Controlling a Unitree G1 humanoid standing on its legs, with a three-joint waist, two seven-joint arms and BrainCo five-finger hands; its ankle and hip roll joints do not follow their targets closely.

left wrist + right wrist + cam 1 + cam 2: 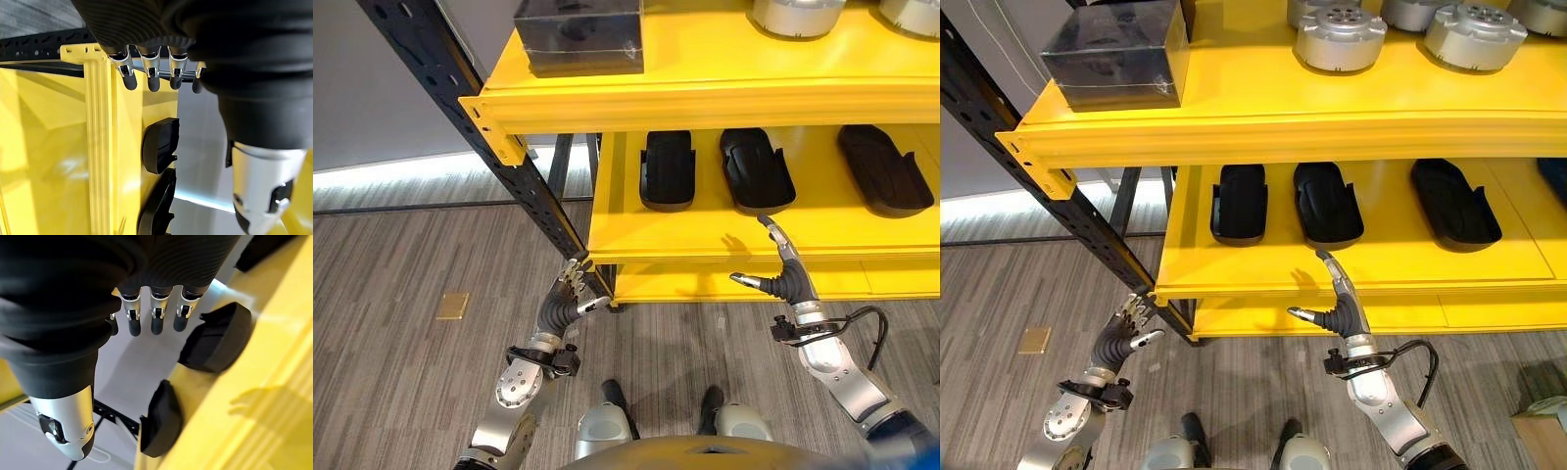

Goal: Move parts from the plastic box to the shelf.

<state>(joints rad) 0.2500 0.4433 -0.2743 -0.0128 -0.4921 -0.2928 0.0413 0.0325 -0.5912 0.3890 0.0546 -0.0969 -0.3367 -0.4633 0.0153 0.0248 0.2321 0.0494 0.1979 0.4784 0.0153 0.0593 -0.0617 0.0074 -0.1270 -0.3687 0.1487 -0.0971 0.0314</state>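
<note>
shelf [705, 240]: three black parts [756, 168] along front edge | floor [401, 255]: grey planks | left hand [570, 294], right hand [781, 272]: fingers straight, empty

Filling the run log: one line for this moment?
left hand: open, empty, by shelf post | right hand: open, empty, at lower shelf edge | three black parts on lower shelf | plastic box on upper shelf
</note>
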